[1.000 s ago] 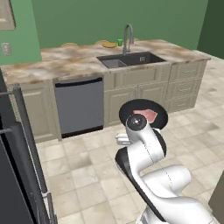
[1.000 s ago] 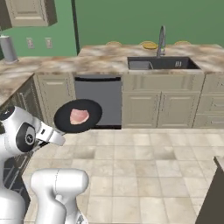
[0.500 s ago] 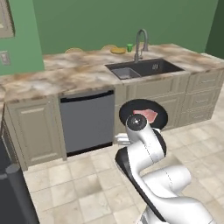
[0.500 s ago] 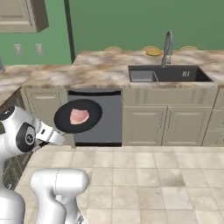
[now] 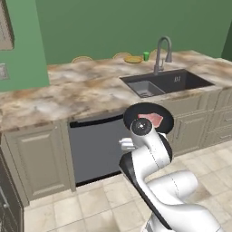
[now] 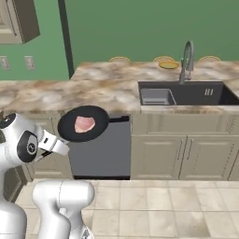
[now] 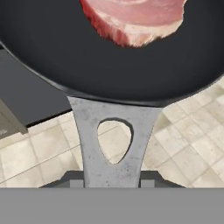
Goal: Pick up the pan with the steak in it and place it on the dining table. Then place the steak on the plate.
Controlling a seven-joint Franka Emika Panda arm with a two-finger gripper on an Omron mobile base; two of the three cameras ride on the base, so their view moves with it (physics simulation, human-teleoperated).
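My gripper (image 7: 111, 180) is shut on the grey handle (image 7: 113, 144) of the black pan (image 7: 87, 57), and the pinkish steak (image 7: 133, 17) lies inside it. The pan (image 6: 81, 125) hangs level in the air in front of the dishwasher, with the steak (image 6: 84, 123) in its middle and the gripper (image 6: 59, 144) at its lower left. In the left base view the pan (image 5: 162, 118) and steak (image 5: 154, 119) peek out behind my arm. The dining table (image 6: 102, 88) stretches ahead with its marbled top (image 5: 81, 90). The yellow-rimmed plate (image 6: 168, 65) (image 5: 133, 59) sits at its far edge near the tap.
A dark sink (image 6: 186, 93) (image 5: 165, 82) with a grey tap (image 6: 186, 56) is set in the counter to the right. A small green cup (image 5: 146, 55) stands beside the plate. A dark dishwasher front (image 6: 100, 154) and beige cabinets lie below. Stool tops (image 6: 119, 59) show behind.
The whole picture has shifted: the base has driven and the counter with the sink is nearer and further right. The pan with the steak stays in my grip, unchanged relative to the arm.
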